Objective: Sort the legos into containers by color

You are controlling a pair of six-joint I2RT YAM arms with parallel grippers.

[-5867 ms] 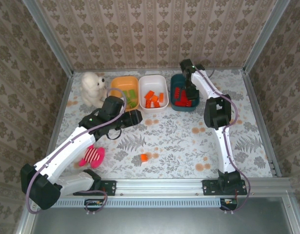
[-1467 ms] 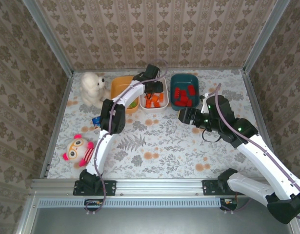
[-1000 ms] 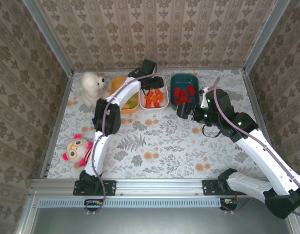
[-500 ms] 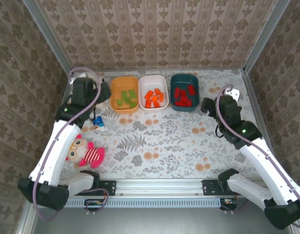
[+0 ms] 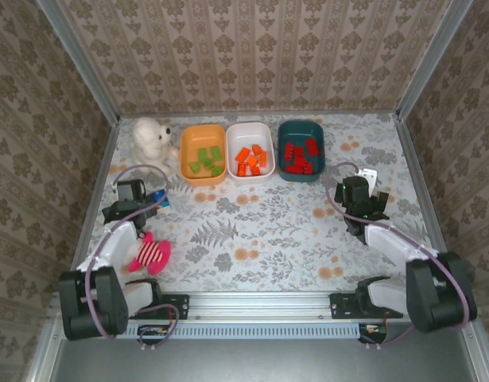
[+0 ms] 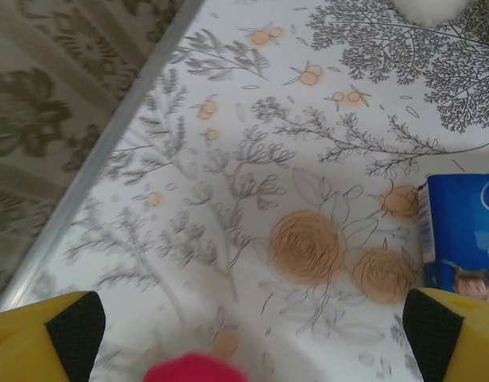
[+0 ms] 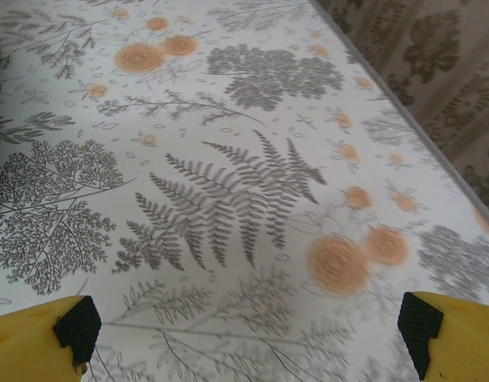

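Well, legos (image 5: 252, 160) in containers (image 5: 250, 126), far from L end effector (image 5: 131, 193) & R end effector (image 5: 356, 194), both wide.

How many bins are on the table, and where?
3, in a row near the far wall: orange bin left, white bin middle, dark teal bin right. None seems hidden.

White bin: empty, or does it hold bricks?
Not empty: several orange legos lie inside the white bin, with its far end bare.
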